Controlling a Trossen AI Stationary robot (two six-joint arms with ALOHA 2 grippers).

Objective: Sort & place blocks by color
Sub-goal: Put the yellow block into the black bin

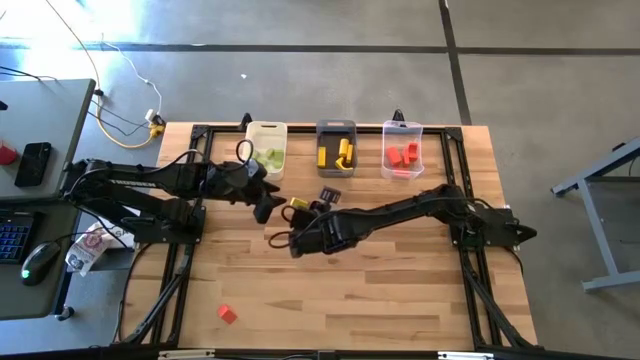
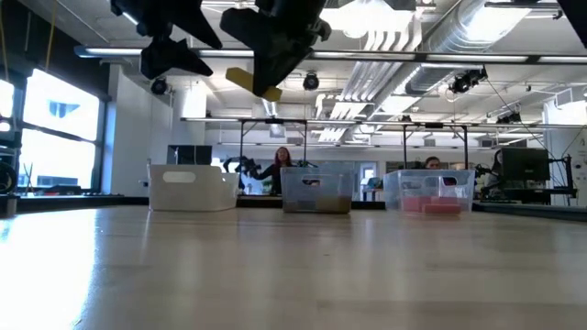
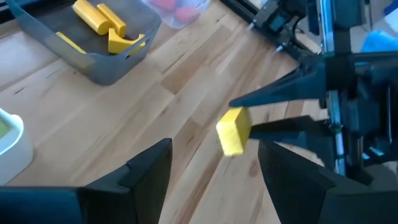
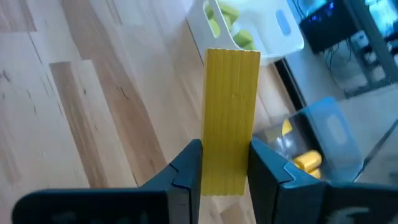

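A yellow bar block (image 4: 232, 106) sits in my right gripper (image 4: 227, 163), high over the table's middle (image 1: 298, 204). The low view shows this block (image 2: 255, 82) well above the tabletop. My left gripper (image 3: 214, 152) is open and hovers just left of the block (image 3: 234, 130), its fingers apart from it. A single red block (image 1: 227, 314) lies flat on the table near the near-left corner. At the far edge stand a white bin (image 1: 266, 148) with green blocks, a dark grey bin (image 1: 336, 146) with yellow blocks and a clear bin (image 1: 402, 150) with red blocks. My right gripper pinches the yellow bar by one end (image 4: 227, 177) between its two fingers (image 4: 186, 168), one on each long side. The fingers lie along the bar, and most of its length sticks out past the fingertips. The bar is lifted clear of the table, tilted.
The two arms meet over the table's middle, close together. Black frame rails (image 1: 180, 270) run along the left and right sides. Bare wood (image 1: 380, 290) spreads over the near half. People stand in the room beyond the bins (image 2: 280, 170).
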